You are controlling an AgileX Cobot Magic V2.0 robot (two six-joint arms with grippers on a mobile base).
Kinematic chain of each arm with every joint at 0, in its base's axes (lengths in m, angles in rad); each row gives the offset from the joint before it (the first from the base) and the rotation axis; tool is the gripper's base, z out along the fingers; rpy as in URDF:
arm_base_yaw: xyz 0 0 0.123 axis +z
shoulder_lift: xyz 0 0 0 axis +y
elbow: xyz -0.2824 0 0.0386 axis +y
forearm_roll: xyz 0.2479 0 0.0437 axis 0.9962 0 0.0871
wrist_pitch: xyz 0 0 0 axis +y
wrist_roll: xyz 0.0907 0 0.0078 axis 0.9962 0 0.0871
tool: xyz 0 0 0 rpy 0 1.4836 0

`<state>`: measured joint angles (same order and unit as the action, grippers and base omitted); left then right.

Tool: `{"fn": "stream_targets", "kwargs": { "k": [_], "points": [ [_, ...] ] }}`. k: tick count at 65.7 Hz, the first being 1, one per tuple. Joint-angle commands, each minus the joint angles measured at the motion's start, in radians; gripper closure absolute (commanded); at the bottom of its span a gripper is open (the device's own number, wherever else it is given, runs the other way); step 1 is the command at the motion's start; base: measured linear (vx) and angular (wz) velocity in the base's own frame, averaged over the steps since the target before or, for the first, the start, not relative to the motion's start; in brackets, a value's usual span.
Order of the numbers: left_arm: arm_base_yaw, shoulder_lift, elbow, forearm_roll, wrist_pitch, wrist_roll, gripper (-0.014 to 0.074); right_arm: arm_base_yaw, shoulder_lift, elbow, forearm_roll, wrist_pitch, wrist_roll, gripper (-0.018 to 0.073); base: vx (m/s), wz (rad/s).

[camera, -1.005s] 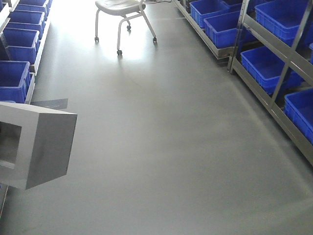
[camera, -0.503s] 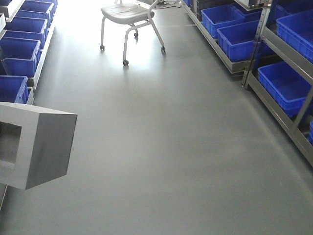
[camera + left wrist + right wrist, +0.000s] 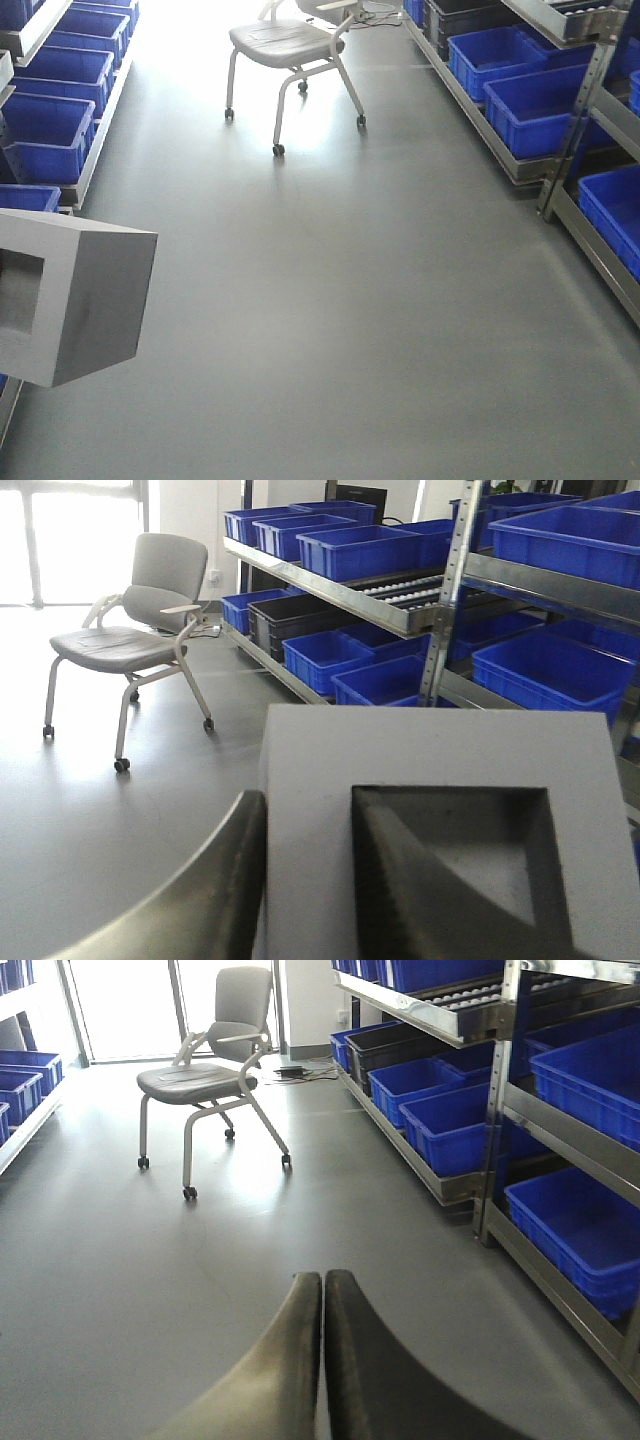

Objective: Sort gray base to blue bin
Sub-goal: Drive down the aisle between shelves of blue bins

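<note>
The gray base (image 3: 75,300) hangs in the air at the left edge of the front view, its square recess facing left. In the left wrist view the gray base (image 3: 440,770) fills the lower right. My left gripper (image 3: 308,805) is shut on one wall of it, with one finger (image 3: 235,880) outside and the other finger (image 3: 400,880) inside the recess. My right gripper (image 3: 322,1280) is shut on nothing above the bare floor. Several blue bins (image 3: 530,95) sit on the racks on both sides; I cannot tell which is the task's.
A gray wheeled chair (image 3: 290,45) stands in the aisle ahead. Metal racks with blue bins line the left (image 3: 45,130) and the right (image 3: 600,200). One black bin (image 3: 300,615) sits low on the right rack. Gray floor (image 3: 350,300) runs between them.
The whole view has shifted: the chair and the racks have come nearer and slid to the right in the front view. The gray base keeps its place in the left gripper.
</note>
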<state>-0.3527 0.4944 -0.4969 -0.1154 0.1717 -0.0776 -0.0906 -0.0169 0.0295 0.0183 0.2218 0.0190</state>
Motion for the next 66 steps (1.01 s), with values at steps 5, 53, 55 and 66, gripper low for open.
{"fn": "stream_targets", "kwargs": {
  "k": [5, 53, 55, 66],
  "points": [
    [-0.002, -0.001, -0.031, -0.007, -0.109, -0.007, 0.0603, 0.000, -0.002, 0.000, -0.007, -0.074, -0.007, 0.0564, 0.44, 0.09],
    [-0.002, -0.001, -0.031, -0.007, -0.110, -0.007, 0.0603, 0.000, -0.002, 0.000, -0.007, -0.074, -0.007, 0.0564, 0.39, 0.04],
    [-0.002, -0.001, -0.031, -0.007, -0.110, -0.007, 0.0603, 0.000, -0.002, 0.000, -0.007, -0.074, -0.007, 0.0564, 0.36, 0.07],
    [-0.002, -0.001, -0.031, -0.007, -0.110, -0.007, 0.0603, 0.000, -0.002, 0.000, -0.007, -0.074, -0.007, 0.0564, 0.34, 0.07]
  ]
}}
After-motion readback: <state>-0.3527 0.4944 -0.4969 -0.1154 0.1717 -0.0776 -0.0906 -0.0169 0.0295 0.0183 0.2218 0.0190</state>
